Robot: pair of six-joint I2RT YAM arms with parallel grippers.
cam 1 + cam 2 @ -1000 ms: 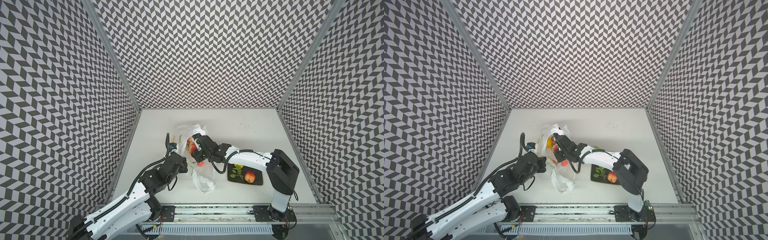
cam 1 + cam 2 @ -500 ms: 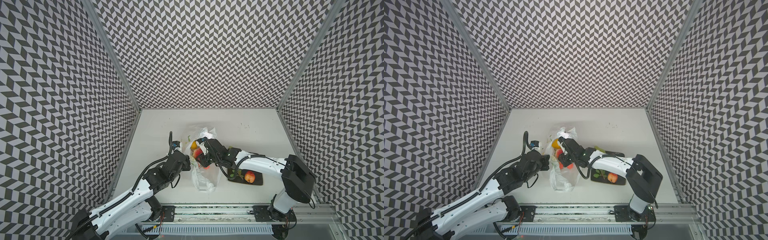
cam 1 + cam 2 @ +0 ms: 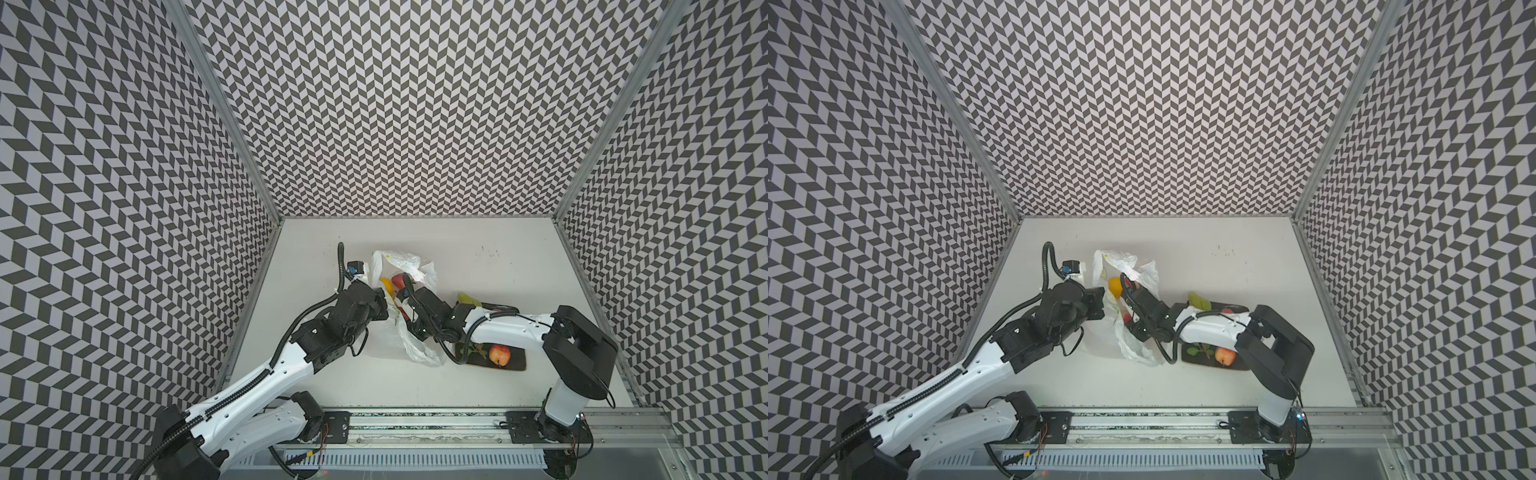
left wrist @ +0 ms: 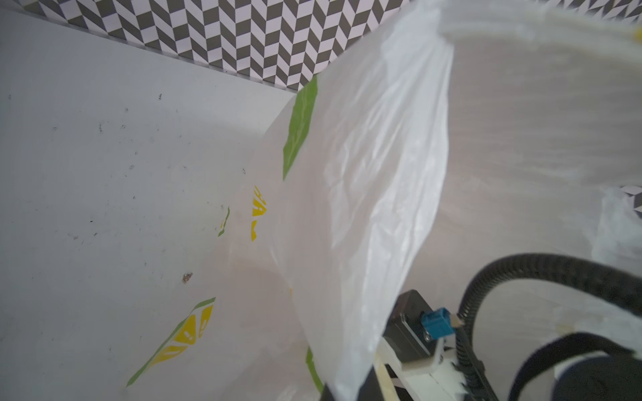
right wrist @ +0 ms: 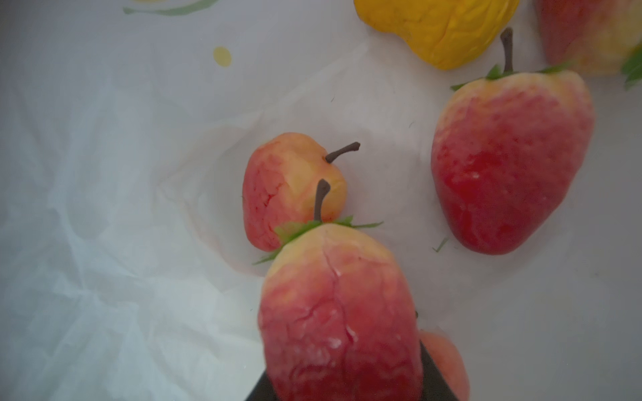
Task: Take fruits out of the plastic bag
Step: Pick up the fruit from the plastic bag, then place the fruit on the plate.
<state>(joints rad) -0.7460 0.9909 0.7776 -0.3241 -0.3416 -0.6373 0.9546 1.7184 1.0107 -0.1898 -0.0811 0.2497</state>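
**Bag.** The plastic bag (image 3: 405, 266) lies near the middle of the white table (image 3: 332, 374), between the two arms. Its mouth is drawn open and faces upward.

**Left gripper.** The left gripper (image 3: 384, 306) is clamped on the bag's rim at the edge of the mouth nearest the left arm. In the left wrist view the bag's wall runs taut away from the jaws.

**Right gripper.** The right gripper (image 5: 347, 378) is inside the bag. Its jaws are closed on a red-orange fruit (image 5: 340, 305) with a green leafy collar and a brown stem.

**Fruits in the bag, right wrist view.**
- A small apple (image 5: 291, 191) lies just beyond the held fruit.
- A second red-orange fruit (image 5: 510, 163) lies apart from both.
- A yellow fruit (image 5: 437, 31) lies farther off.

**Fruits outside the bag.** A dark plate (image 3: 515, 362) sits just beside the bag, under the right arm. It carries a red-yellow apple (image 3: 499, 354) and a green sprig (image 3: 473, 350).
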